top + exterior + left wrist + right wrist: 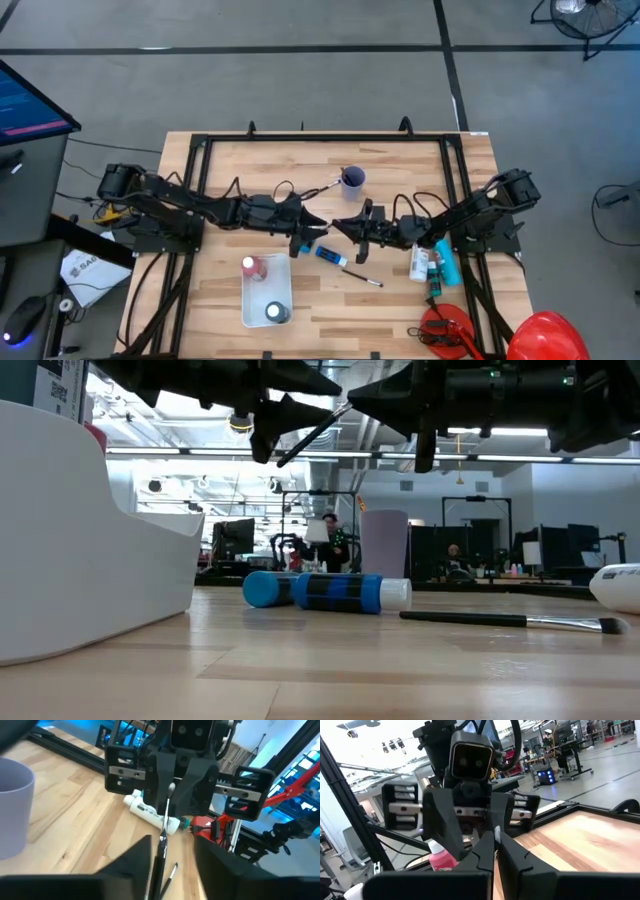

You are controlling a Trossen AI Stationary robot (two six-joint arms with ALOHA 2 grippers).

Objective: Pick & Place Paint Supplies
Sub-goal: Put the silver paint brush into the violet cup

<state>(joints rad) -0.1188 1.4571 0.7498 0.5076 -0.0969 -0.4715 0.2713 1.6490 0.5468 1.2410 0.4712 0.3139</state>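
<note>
A thin dark-handled brush [161, 837] hangs in the air over the table's middle, between my two grippers, which face each other tip to tip. My right gripper [494, 839] is shut on it. My left gripper [172, 849] stands open, with the brush's handle end running through the gap between its fingers. In the low view the brush [315, 432] slants well above the table. A dark blue bottle [328, 256] and a second brush [362, 277] lie on the wood just below the grippers. My left gripper: the handle [159, 857] passes close to one finger [137, 862], and I cannot tell whether they touch. My right gripper pinches the brush near its pale bristle end [170, 790] between its two fingers. They come level from the table's right, roughly along the brush. The brush is clear of the table and slanted.
A lilac cup [352, 180] with a brush in it stands behind the grippers. A white tray [266, 295] at the near left holds a red bottle [250, 266] and another bottle. White and teal bottles [432, 264] lie at the right. A red helmet-like thing [545, 335] sits at the near right corner.
</note>
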